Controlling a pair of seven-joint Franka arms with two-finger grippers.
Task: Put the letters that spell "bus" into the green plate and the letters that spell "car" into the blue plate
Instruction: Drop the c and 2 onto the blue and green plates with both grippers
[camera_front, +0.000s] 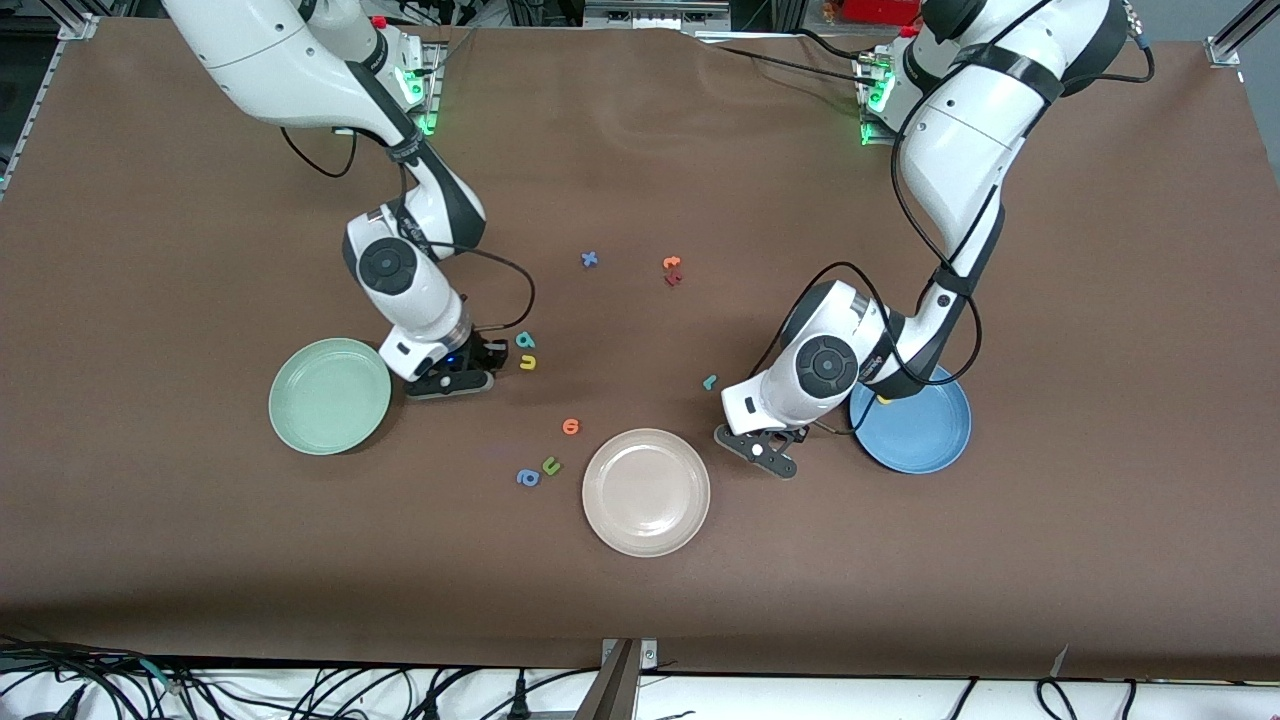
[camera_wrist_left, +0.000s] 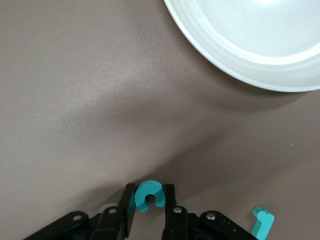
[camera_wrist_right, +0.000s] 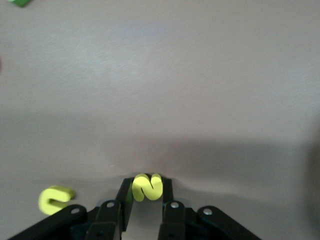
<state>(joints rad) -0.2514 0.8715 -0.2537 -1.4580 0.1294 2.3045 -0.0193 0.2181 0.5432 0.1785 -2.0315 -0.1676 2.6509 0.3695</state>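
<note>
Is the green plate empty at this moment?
Yes, the green plate holds no letter in the front view; only its bare mint surface shows inside the rim.

beige plate (camera_front: 646, 492) – olive "u" (camera_front: 551, 465), blue letter (camera_front: 527, 478) beside it.

mint-green plate (camera_front: 330, 396), blue plate (camera_front: 925, 435), beige plate (camera_front: 646, 491)

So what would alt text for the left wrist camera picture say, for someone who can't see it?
The left gripper's black fingers pinch a small teal foam letter "c" just above the brown table. Another teal foam letter lies nearby, and part of a round beige plate shows at the picture's edge.
</note>
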